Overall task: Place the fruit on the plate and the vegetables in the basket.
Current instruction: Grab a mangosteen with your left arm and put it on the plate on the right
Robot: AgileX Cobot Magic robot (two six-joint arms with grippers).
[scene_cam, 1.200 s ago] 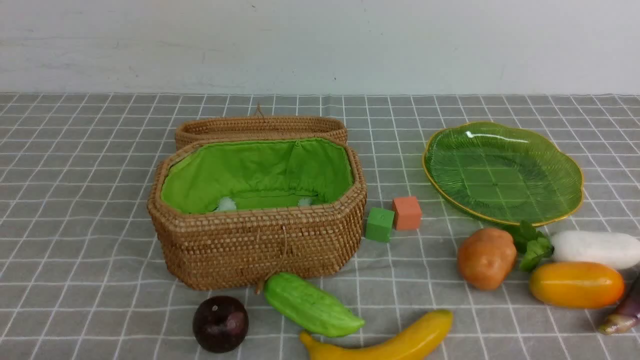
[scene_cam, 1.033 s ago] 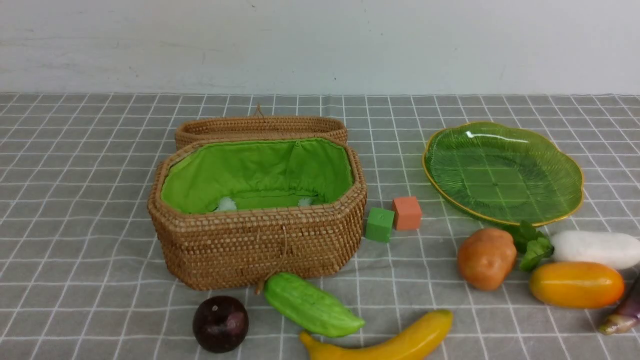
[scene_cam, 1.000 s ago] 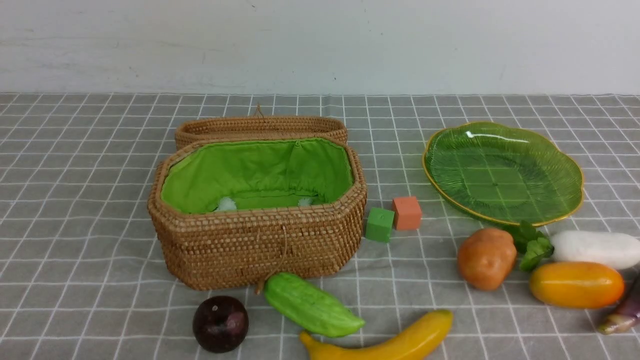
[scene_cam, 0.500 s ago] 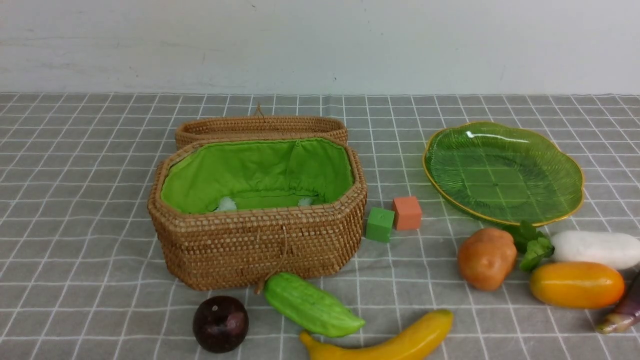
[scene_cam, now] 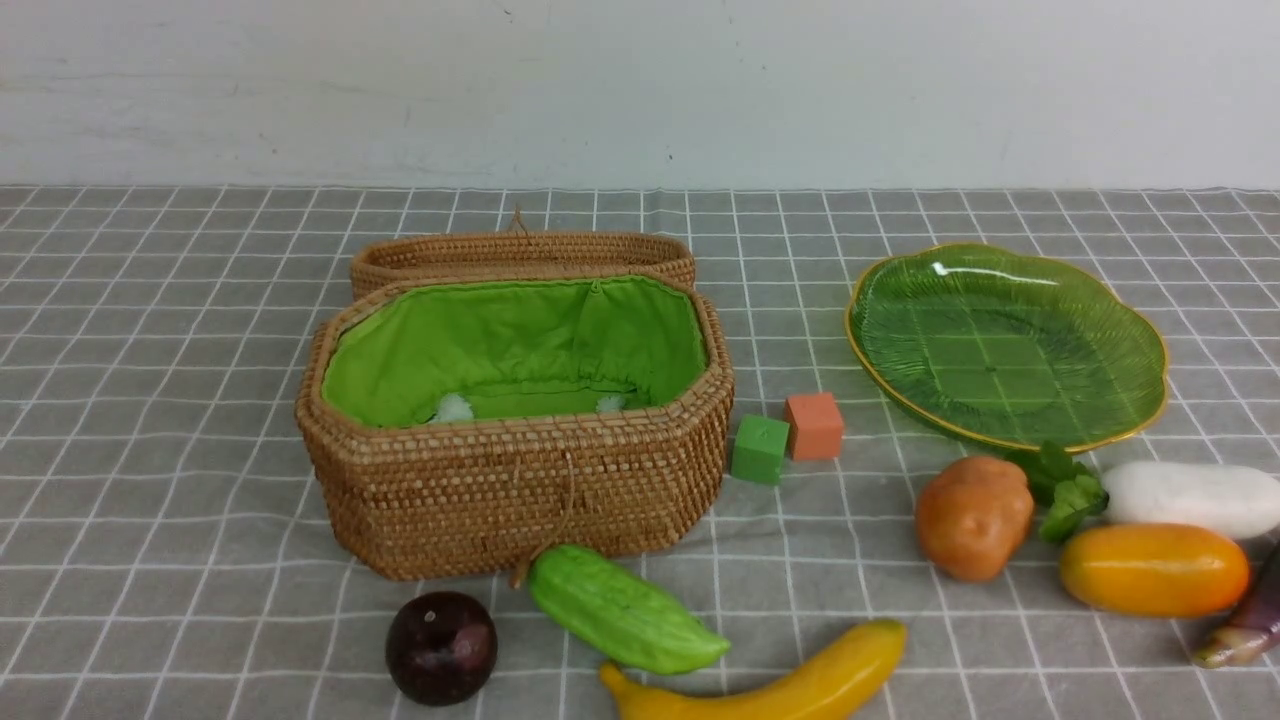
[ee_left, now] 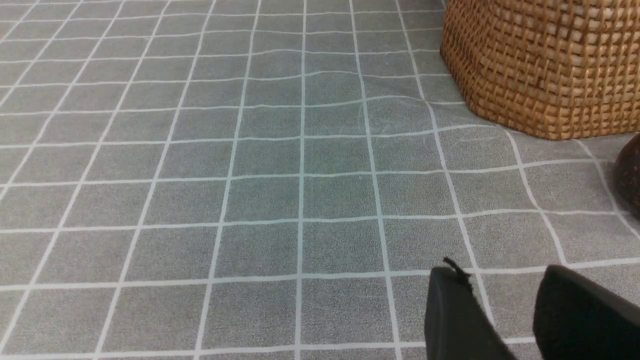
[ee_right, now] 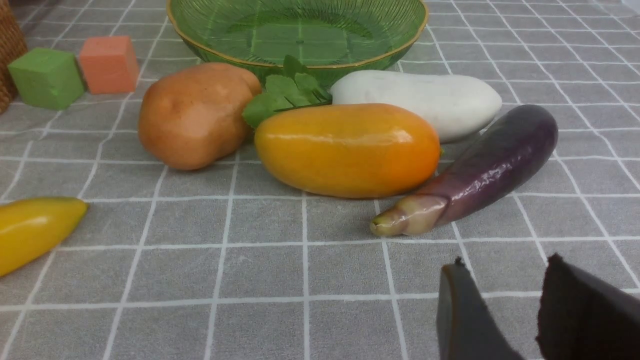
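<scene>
The open rattan basket [scene_cam: 520, 490] stands left of centre, and the green glass plate [scene_cam: 1005, 345] is at the back right. The plum [scene_cam: 441, 647], the green gourd [scene_cam: 625, 610] and the banana [scene_cam: 780, 685] lie in front of the basket. The potato [scene_cam: 972, 515], the radish [scene_cam: 1180, 497], the mango [scene_cam: 1152, 568] and the eggplant [scene_cam: 1245, 625] lie in front of the plate. My left gripper [ee_left: 500, 272] is open and empty over bare cloth, well short of the basket. My right gripper [ee_right: 505, 265] is open and empty, just short of the eggplant [ee_right: 480, 170].
A green cube [scene_cam: 759, 449] and an orange cube [scene_cam: 813, 425] sit between the basket and the plate. The basket's lid [scene_cam: 520, 250] lies open behind it. A grey checked cloth [scene_cam: 150, 400] covers the table, and a white wall stands behind it.
</scene>
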